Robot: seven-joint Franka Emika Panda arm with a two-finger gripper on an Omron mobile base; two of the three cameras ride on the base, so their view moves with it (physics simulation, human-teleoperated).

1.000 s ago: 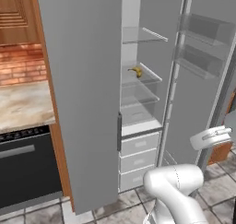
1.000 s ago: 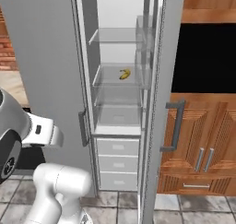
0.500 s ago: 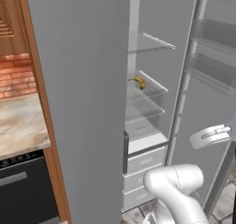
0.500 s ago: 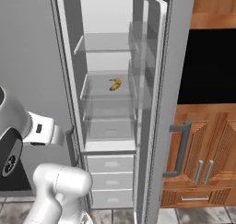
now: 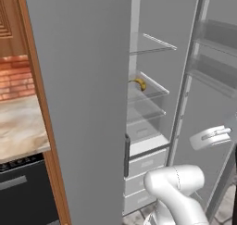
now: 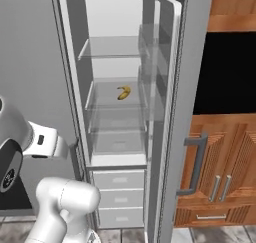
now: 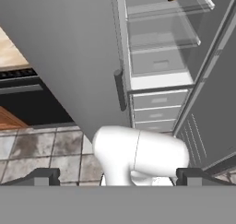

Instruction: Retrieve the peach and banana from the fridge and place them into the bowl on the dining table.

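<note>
The gripper (image 7: 115, 174) holds nothing, jaws wide, facing the open fridge (image 5: 88, 103) where the banana (image 6: 123, 92) lies on a glass shelf (image 6: 117, 104).

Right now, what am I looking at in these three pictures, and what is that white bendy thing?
The white bendy thing is a robot arm in a pretend, computer-drawn kitchen. Two pictures come from cameras riding behind the arm, one on its left and one on its right. The third comes from a camera on its hand, looking down past its own body. All three face a tall grey fridge with one door swung open. Inside, a yellow banana lies on a glass shelf, with white drawers below. The end effector is open and holds nothing. I can't see a peach anywhere.
</note>
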